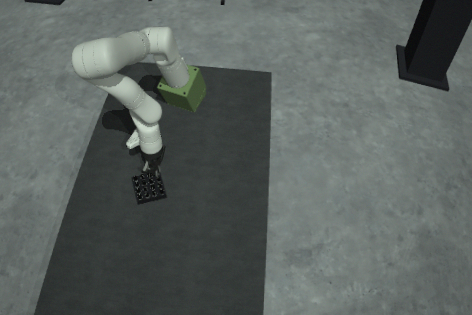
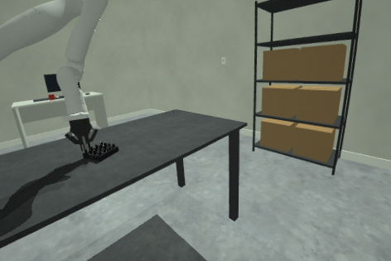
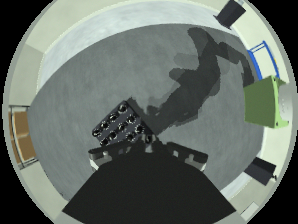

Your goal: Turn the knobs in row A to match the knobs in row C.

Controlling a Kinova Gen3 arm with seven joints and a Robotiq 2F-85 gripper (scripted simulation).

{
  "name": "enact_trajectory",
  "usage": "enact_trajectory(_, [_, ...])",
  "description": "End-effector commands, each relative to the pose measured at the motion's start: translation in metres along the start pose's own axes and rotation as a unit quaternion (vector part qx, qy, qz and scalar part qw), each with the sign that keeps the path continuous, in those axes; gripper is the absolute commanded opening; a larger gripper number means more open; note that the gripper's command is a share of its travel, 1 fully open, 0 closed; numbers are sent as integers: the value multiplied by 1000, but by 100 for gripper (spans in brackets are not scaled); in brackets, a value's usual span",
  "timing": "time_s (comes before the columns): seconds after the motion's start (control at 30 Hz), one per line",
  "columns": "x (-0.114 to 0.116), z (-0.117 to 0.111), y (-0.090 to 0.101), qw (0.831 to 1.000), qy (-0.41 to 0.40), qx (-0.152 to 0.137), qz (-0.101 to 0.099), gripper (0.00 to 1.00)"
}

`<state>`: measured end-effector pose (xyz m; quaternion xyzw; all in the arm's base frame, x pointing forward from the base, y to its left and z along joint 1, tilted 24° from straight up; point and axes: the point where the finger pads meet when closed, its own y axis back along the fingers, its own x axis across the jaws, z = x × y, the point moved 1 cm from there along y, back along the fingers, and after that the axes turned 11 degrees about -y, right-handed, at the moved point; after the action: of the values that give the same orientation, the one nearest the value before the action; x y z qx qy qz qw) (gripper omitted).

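My gripper (image 1: 153, 173) (image 2: 85, 152) (image 3: 148, 139) reaches down to one corner of the knob box (image 1: 149, 190) (image 2: 102, 154) (image 3: 113, 124).
The box stands beneath me on the dark table (image 1: 215, 201) (image 2: 166, 133) (image 3: 145, 65); my fingers are drawn nearly together, though I cannot tell whether they pinch a knob.

The arm (image 1: 127, 92) (image 2: 84, 23) is whitish, with smooth rounded segments and thin seam lines. Its tool (image 1: 152, 168) (image 2: 84, 148) (image 3: 148, 139) is black, with angular linkages.
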<state>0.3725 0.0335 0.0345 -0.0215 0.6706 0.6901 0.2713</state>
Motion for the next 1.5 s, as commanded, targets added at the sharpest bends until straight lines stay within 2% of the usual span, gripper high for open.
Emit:
enact_trajectory(0.0, [0, 1, 0, 999, 45, 1, 1, 8])
enact_trajectory(0.33, [1, 0, -1, 985, 173, 2, 3, 8])
enact_trajectory(0.4, [1, 0, -1, 985, 173, 2, 3, 8])
enact_trajectory(0.83, [2, -1, -1, 955, 297, 3, 4, 8])
enact_trajectory(1.47, [3, -1, -1, 933, 359, 3, 5, 8])
